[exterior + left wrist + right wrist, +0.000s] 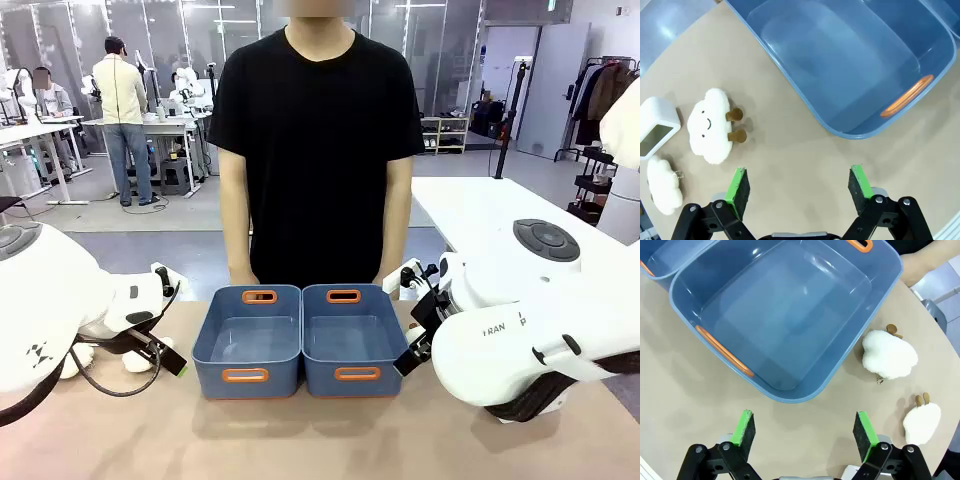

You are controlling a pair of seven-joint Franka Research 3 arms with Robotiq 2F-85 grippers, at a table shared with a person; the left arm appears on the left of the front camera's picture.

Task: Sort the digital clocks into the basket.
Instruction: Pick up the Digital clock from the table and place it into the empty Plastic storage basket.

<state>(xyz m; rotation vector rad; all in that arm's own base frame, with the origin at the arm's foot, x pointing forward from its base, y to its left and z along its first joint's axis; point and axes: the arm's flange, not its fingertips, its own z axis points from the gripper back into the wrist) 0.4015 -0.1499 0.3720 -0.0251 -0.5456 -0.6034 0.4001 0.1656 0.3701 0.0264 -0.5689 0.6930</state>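
The left hand (799, 186) and right hand (804, 427) hang wide open and empty by 2 bare baskets (215, 378). 2 clocks lie on the bench (300, 440) beside plush toys (710, 125). Grasping one likely falls to the left hand first.

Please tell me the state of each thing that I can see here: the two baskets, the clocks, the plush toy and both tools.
Left basket: empty.
Right basket: empty.
Cloud plush: lying on the table, face up.
Digital clocks: on the table, outside the baskets, one beside the cloud plush.
Left tool: open, holding nothing.
Right tool: open, holding nothing.
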